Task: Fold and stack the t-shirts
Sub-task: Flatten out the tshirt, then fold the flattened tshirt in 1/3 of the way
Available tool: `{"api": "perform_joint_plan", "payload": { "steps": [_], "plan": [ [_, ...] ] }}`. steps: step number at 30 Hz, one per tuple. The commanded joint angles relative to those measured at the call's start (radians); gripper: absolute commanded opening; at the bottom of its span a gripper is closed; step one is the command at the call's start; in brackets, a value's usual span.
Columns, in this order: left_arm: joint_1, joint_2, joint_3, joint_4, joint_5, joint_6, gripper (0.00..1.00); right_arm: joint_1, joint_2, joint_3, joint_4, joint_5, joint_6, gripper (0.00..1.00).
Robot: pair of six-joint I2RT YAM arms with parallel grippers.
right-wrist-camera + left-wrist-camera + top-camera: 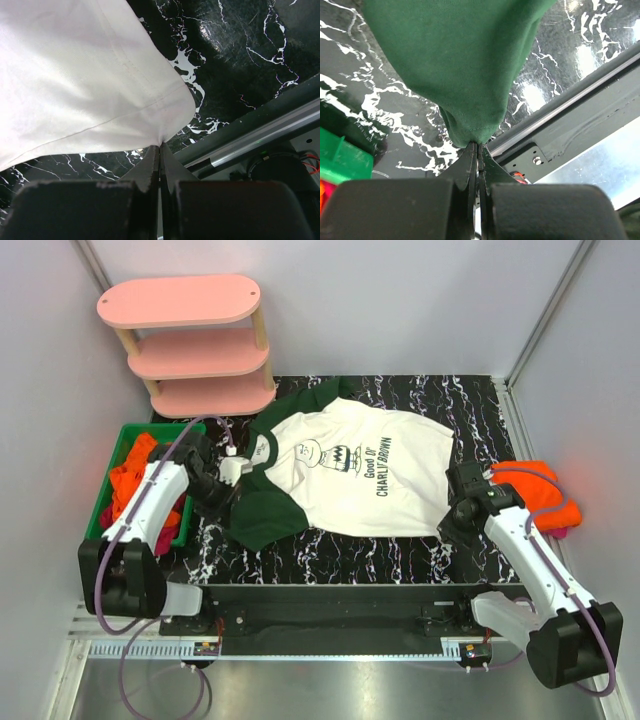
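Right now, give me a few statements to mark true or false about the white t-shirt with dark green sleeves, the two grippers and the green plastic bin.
1. The left gripper is shut on the dark green sleeve of the white printed t-shirt. True.
2. The right gripper is open, clear of any cloth. False: it is shut on the shirt's white hem corner.
3. The green plastic bin stands beside the right arm. False: it stands beside the left arm.
4. A bright orange cloth pile lies beside the right arm. True.
5. The pink three-tier shelf stands at the back left. True.
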Motion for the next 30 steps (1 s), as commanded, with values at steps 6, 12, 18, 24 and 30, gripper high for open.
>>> {"api": "perform_joint_plan", "payload": {
  "steps": [6,12,18,24,30],
  "plan": [
    [0.002,-0.193,0.107,-0.19,-0.044,0.067,0.0,-0.002,0.039,0.045,-0.024,0.015,0.001,0.0],
    [0.004,-0.257,0.128,-0.325,-0.049,0.102,0.0,-0.002,0.028,0.051,-0.03,-0.005,-0.009,0.0],
    [0.004,-0.338,0.101,-0.351,-0.116,0.097,0.0,-0.002,-0.001,0.039,-0.052,-0.026,-0.014,0.0],
    [0.004,-0.38,0.086,-0.351,-0.208,0.132,0.0,-0.002,-0.044,0.054,-0.11,-0.022,-0.022,0.0],
    [0.005,-0.424,0.008,-0.351,-0.217,0.175,0.0,-0.002,-0.081,0.021,-0.13,-0.034,-0.016,0.0]
  ]
}}
